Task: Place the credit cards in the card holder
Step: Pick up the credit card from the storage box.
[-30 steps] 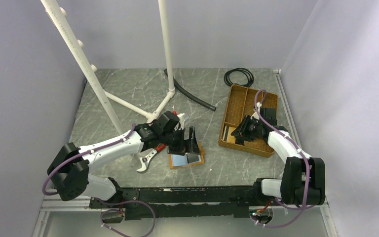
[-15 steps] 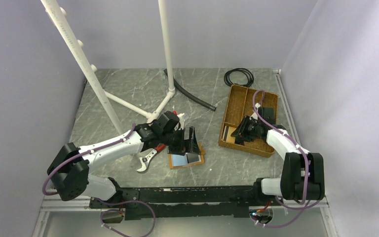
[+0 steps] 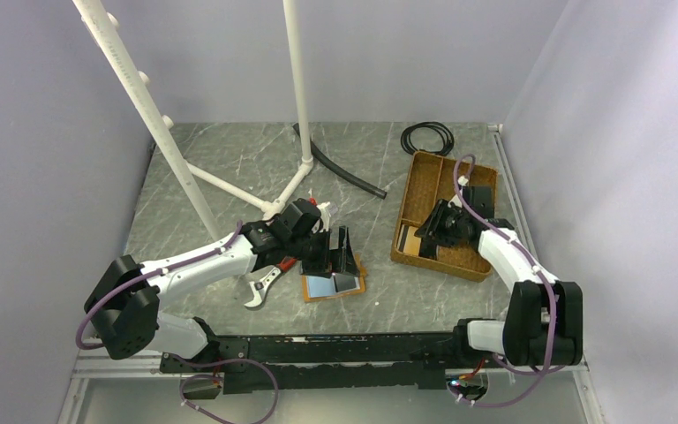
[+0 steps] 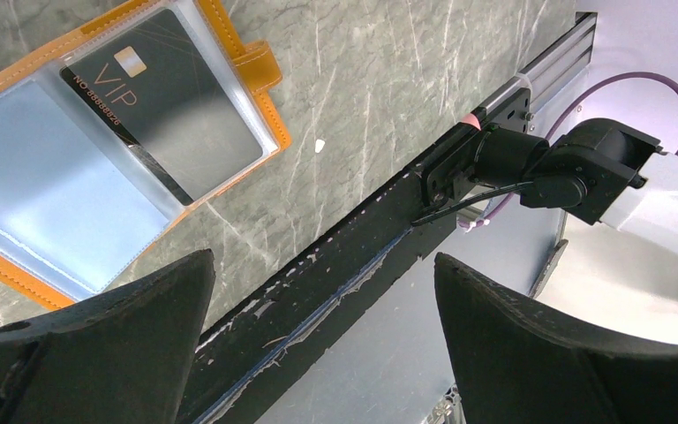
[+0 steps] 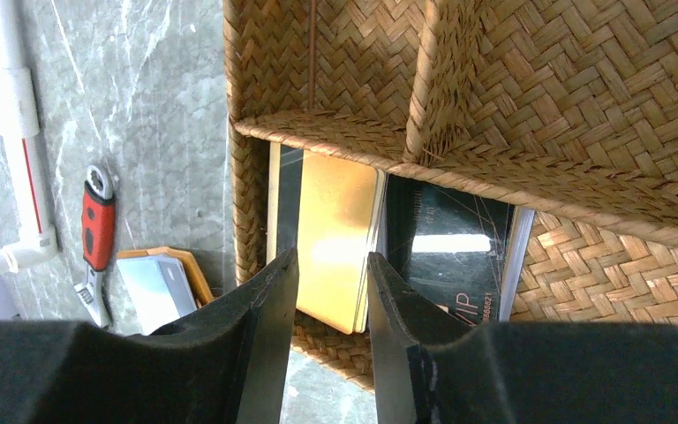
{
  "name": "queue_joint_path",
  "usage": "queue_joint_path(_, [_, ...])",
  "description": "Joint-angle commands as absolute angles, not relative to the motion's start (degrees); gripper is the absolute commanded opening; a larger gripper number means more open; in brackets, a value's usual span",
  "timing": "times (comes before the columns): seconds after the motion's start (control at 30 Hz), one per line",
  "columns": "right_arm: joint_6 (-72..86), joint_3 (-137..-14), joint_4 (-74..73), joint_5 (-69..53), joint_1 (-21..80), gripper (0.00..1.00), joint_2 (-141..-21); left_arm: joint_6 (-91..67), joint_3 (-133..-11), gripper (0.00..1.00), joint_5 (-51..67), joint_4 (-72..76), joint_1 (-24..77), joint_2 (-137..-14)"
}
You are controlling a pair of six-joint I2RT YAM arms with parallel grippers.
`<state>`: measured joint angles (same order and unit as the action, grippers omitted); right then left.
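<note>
- Against the view of a second ago, the right arm's wrist has shifted slightly back over the brown woven tray (image 3: 426, 173). Its fingers now stand a little wider. The left arm, card holder and tray lie unchanged.
- Count: one card holder (image 4: 44, 185), spread open on the table between the arms. One black VIP card (image 4: 163, 115) sits in its clear sleeve.
- Count: one tray. At least three credit cards lie in its near compartment: a gold-sheened card (image 5: 335, 221), a dark edge under it, and a black card (image 5: 446, 256) beside it. The full number in the stack cannot be told.
- Left gripper (image 4: 322, 265): jaws spread fully apart, holding nothing, poised above the card holder.
- Right gripper (image 5: 331, 261): jaws partly apart, a narrow gap, nothing clamped, directly over the gold-sheened card. Contact cannot be told.
</note>
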<state>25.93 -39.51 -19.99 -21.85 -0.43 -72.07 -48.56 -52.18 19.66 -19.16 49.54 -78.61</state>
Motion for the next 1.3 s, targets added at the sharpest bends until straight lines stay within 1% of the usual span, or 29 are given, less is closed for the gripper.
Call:
queue_joint_path(0.0, [25.74, -40.61, -16.84, -22.2, -0.35, 0.36, -74.17, -47.99, -52.96, 1.0, 20.49, -17.18, 49.47, -78.17])
queue_joint_path(0.3, [26.72, -39.46, -14.1, -24.09, -0.35, 0.31, -76.08, -48.16, -52.51, 0.99, 20.29, -17.26, 49.43, -77.68])
queue_joint_path(0.4, [26.85, -39.73, -14.32, -24.28, 1.43, 0.28, -76.1, -48.25, -52.64, 0.99, 20.52, -17.02, 49.47, -77.95])
queue_joint_path(0.57, [27.53, -39.67, -13.82, -24.77, 2.61, 0.27, -76.98, -48.08, -52.55, 0.99, 20.65, -16.88, 49.4, -78.05])
queue_joint_path(0.87, [28.59, -39.77, -16.22, -23.23, 2.69, 0.29, -75.62, -47.83, -52.82, 0.99, 20.98, -16.97, 49.44, -78.53])
queue_joint_path(1.27, [29.52, -35.95, -18.22, -22.78, 2.77, 0.31, -72.7, -47.9, -52.72, 1.0, 21.2, -16.78, 49.46, -78.7])
